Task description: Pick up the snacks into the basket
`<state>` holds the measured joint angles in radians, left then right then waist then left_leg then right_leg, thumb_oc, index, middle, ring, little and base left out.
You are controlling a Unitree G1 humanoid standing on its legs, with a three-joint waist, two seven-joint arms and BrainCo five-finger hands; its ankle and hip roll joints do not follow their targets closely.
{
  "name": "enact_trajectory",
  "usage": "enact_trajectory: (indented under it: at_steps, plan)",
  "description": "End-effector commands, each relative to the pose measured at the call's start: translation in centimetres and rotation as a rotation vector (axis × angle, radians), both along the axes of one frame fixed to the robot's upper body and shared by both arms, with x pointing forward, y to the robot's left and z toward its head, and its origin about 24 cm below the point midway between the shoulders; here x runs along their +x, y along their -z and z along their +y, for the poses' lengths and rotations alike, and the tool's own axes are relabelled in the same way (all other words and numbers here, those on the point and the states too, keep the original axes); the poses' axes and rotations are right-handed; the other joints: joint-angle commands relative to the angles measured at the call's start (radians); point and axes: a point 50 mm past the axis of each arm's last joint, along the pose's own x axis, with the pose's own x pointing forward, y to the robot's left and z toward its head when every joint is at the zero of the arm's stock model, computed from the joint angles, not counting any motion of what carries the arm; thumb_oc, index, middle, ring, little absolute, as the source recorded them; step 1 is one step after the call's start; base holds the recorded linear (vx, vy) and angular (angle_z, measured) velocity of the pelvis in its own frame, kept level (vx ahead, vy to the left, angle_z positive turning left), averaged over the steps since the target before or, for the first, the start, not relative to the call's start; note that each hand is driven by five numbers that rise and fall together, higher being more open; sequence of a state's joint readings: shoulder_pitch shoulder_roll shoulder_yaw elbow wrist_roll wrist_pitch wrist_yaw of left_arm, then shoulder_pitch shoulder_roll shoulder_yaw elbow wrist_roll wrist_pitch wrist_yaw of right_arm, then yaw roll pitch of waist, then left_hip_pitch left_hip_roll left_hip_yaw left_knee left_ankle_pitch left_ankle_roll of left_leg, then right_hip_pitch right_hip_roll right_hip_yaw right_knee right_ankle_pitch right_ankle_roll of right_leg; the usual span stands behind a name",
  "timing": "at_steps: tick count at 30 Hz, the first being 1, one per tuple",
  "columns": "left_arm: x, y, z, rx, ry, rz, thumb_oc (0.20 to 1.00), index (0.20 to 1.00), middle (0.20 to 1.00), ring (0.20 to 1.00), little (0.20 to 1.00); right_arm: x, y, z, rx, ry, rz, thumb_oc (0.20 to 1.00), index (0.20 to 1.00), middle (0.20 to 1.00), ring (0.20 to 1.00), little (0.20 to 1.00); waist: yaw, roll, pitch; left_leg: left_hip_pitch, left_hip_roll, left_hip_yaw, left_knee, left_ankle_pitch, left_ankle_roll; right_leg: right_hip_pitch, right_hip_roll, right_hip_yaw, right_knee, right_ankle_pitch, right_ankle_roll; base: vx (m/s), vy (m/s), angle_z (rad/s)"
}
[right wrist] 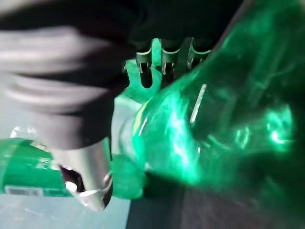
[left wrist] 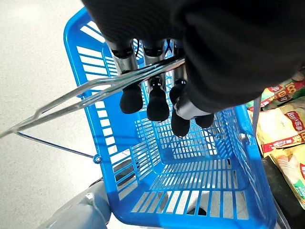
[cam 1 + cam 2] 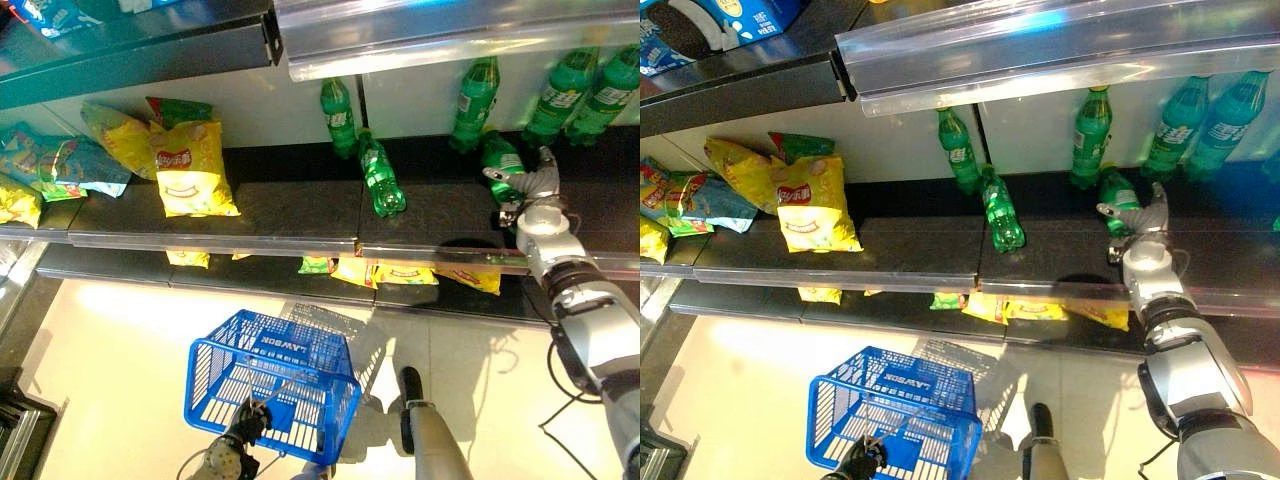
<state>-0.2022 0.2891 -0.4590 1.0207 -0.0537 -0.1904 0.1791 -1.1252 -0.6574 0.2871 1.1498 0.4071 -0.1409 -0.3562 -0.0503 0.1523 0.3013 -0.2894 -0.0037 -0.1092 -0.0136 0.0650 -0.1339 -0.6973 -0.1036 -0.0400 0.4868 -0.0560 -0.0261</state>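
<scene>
The right hand (image 3: pixel 527 190) is reaching onto the shelf (image 3: pixel 300 215), its fingers (image 1: pixel 162 57) curling around a lying green bottle (image 3: pixel 500 160). The yellow snack bag (image 3: pixel 190 170) is leaning further along that shelf. Below the shelf, the left hand (image 2: pixel 152 90) is gripping the blue basket (image 3: pixel 270 385) by its wire handle (image 2: pixel 86 93), fingers clamped.

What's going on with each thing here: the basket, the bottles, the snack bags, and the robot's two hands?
Basket: blue, empty, hanging by its wire handle.
Left hand: fingers curled round the basket handle.
Right hand: up on the shelf, closed on a green bottle.
Held bottle: tilted, in the right hand.
Fallen bottle: lying on the shelf.
Other bottles: standing upright at the back of the shelf.
Snack bags: lying on the shelf, untouched.
</scene>
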Motion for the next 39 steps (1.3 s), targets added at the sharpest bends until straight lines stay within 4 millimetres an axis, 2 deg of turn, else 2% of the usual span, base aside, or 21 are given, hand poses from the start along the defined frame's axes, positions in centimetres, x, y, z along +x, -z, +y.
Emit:
enact_trajectory:
  at_steps: [1, 17, 24, 29, 32, 33, 34, 35, 36, 37, 39]
  plan:
    - [-0.4, -0.1, 2.2, 0.083, -0.014, 0.005, 0.2, 0.2, 0.2, 0.2, 0.2, 0.0, -2.6, 0.0, -0.058, -0.004, -0.073, 1.0, 1.0, 1.0, 1.0, 1.0, 0.0, -0.05, 0.055, 0.063, -0.044, 0.001, 0.068, -0.073, 0.021, 0.122, -0.025, 0.056, -0.216, 0.058, 0.141, 0.0, 0.0, 0.0]
    - [-0.8, 0.2, 1.6, 0.078, 0.013, 0.018, 0.2, 0.2, 0.2, 0.2, 0.2, -0.4, -2.0, -1.3, -0.082, 0.049, -0.025, 1.0, 1.0, 1.0, 1.0, 1.0, -0.008, -0.002, 0.068, 0.053, -0.045, 0.012, 0.069, -0.058, 0.007, 0.107, -0.033, 0.06, -0.191, 0.044, 0.135, 0.0, 0.0, 0.0]
    - [-0.3, 0.0, 1.3, 0.084, 0.011, 0.007, 0.2, 0.2, 0.2, 0.2, 0.2, 0.0, -2.0, -0.2, -0.095, 0.029, -0.02, 1.0, 1.0, 1.0, 1.0, 1.0, -0.014, -0.005, 0.071, 0.053, -0.042, 0.016, 0.067, -0.061, 0.009, 0.099, -0.029, 0.064, -0.188, 0.047, 0.134, 0.0, 0.0, 0.0]
    - [-0.2, -0.1, 1.7, 0.083, -0.006, -0.004, 0.2, 0.2, 0.2, 0.2, 0.2, 0.3, -2.2, 0.9, -0.2, -0.002, -0.006, 1.0, 1.0, 1.0, 1.0, 1.0, -0.015, -0.019, 0.072, 0.051, -0.043, 0.022, 0.075, -0.067, 0.011, 0.098, -0.028, 0.068, -0.193, 0.056, 0.135, 0.0, 0.0, 0.0]
    - [-0.3, -0.2, 2.0, 0.084, -0.017, -0.01, 0.2, 0.2, 0.2, 0.2, 0.2, 0.4, -2.9, 1.6, -0.443, -0.001, 0.045, 1.0, 1.0, 1.0, 1.0, 1.0, -0.017, -0.034, 0.072, 0.052, -0.042, 0.024, 0.072, -0.068, 0.011, 0.098, -0.026, 0.07, -0.201, 0.066, 0.137, -0.01, -0.001, -0.01]
    - [-0.4, -0.3, 2.5, 0.093, -0.024, -0.018, 0.2, 0.2, 0.2, 0.2, 0.2, 0.6, -4.0, 2.3, -0.791, 0.019, 0.125, 1.0, 1.0, 1.0, 1.0, 1.0, -0.02, -0.045, 0.076, 0.054, -0.04, 0.026, 0.072, -0.071, 0.009, 0.095, -0.024, 0.072, -0.2, 0.068, 0.138, -0.03, -0.001, -0.04]
    - [-0.4, -0.3, 2.5, 0.093, -0.024, -0.018, 0.2, 0.2, 0.2, 0.2, 0.2, 0.6, -4.1, 2.3, -0.791, 0.019, 0.124, 1.0, 1.0, 1.0, 1.0, 1.0, -0.02, -0.045, 0.073, 0.051, -0.04, 0.026, 0.071, -0.069, 0.009, 0.093, -0.024, 0.073, -0.204, 0.072, 0.139, -0.03, -0.006, -0.05]
    - [-0.6, -0.3, 2.8, 0.099, -0.028, -0.021, 0.2, 0.2, 0.2, 0.2, 0.2, 0.5, -4.7, 2.8, -0.991, 0.037, 0.148, 1.0, 1.0, 1.0, 1.0, 1.0, -0.023, -0.052, 0.076, 0.053, -0.038, 0.028, 0.07, -0.071, 0.008, 0.093, -0.023, 0.074, -0.202, 0.071, 0.14, -0.02, 0.006, -0.06]
    - [-1.2, -0.2, 3.0, 0.099, -0.022, -0.019, 0.2, 0.2, 0.2, 0.2, 0.2, 0.3, -5.1, 2.8, -1.303, 0.075, 0.215, 1.0, 1.0, 1.0, 1.0, 1.0, -0.025, -0.059, 0.077, 0.055, -0.036, 0.028, 0.069, -0.074, 0.006, 0.09, -0.024, 0.075, -0.201, 0.072, 0.142, -0.02, 0.005, -0.06]
    - [-1.2, -0.2, 3.0, 0.098, -0.022, -0.02, 0.2, 0.2, 0.2, 0.2, 0.2, 0.4, -5.1, 2.8, -1.304, 0.075, 0.214, 1.0, 1.0, 1.0, 1.0, 1.0, -0.026, -0.059, 0.076, 0.052, -0.037, 0.028, 0.068, -0.071, 0.006, 0.089, -0.024, 0.075, -0.205, 0.076, 0.142, -0.01, 0.012, -0.05]
    - [-1.7, 0.0, 3.1, 0.093, -0.014, -0.012, 0.2, 0.2, 0.2, 0.2, 0.2, 0.0, -5.6, 1.7, -1.512, 0.13, 0.294, 1.0, 1.0, 1.0, 1.0, 1.0, -0.022, -0.064, 0.073, 0.051, -0.036, 0.026, 0.068, -0.072, 0.006, 0.087, -0.026, 0.073, -0.202, 0.076, 0.143, -0.01, 0.002, -0.02]
